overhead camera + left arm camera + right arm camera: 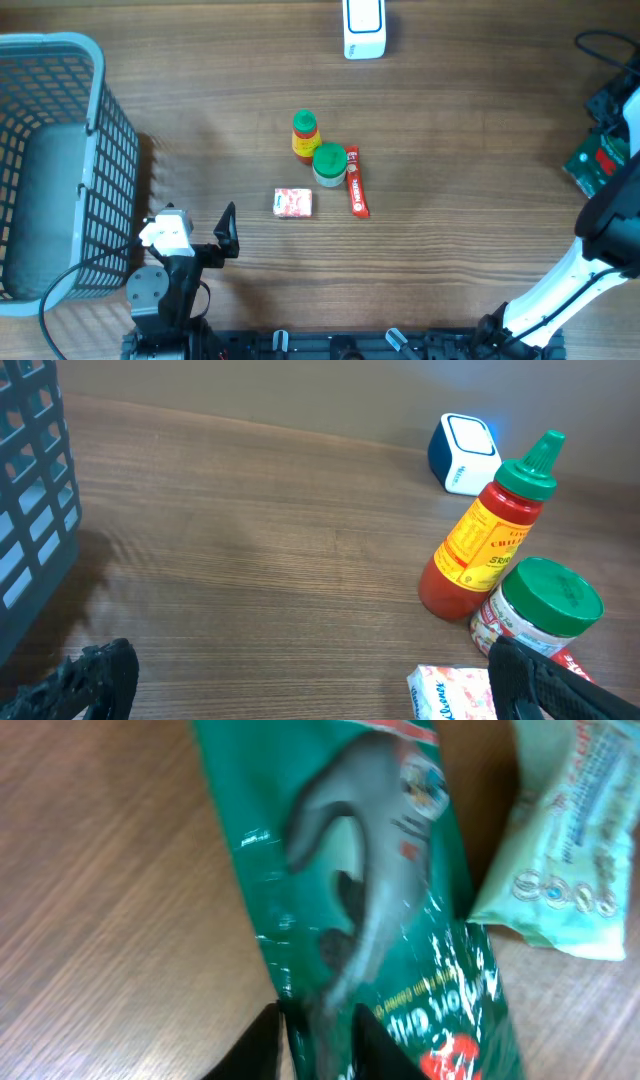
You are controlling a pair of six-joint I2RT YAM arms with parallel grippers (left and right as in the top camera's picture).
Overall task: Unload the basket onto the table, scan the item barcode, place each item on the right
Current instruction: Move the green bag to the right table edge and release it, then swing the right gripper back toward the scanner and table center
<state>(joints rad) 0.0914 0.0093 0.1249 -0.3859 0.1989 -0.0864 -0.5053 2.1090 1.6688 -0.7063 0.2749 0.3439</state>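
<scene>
Right, overhead first: scanner (pixel 363 28) at top centre of the table (pixel 480 230), basket (pixel 60 150) far left. Mid-table cluster: sauce bottle (pixel 304 135), green-lid jar (pixel 329 163) touching it, red stick packet (pixel 357 182) just beside the jar, small pink box (pixel 292 203) near them. The green packet (pixel 597 162) is at the far right edge, under the end of the right arm (pixel 600 240) and well apart from the scanner. Bottom left, the left gripper (pixel 192 228) sits beside the basket, holding nothing.

Left wrist: both fingers (pixel 100 680) are at the bottom corners, spread wide, with bare wood between them. The sauce bottle stands upright with the green-lid jar in front of it. A corner of the small pink box shows at the bottom edge. The scanner is behind, showing blue on top.

Right wrist: blurred. The right gripper (pixel 320 1040) has its dark fingers at the green packet's lower end. Cannot tell whether they pinch it or stand slack. Grey shark-like print on the packet. A pale teal packet (pixel 560 840) lies beside it at upper right, edges meeting.
</scene>
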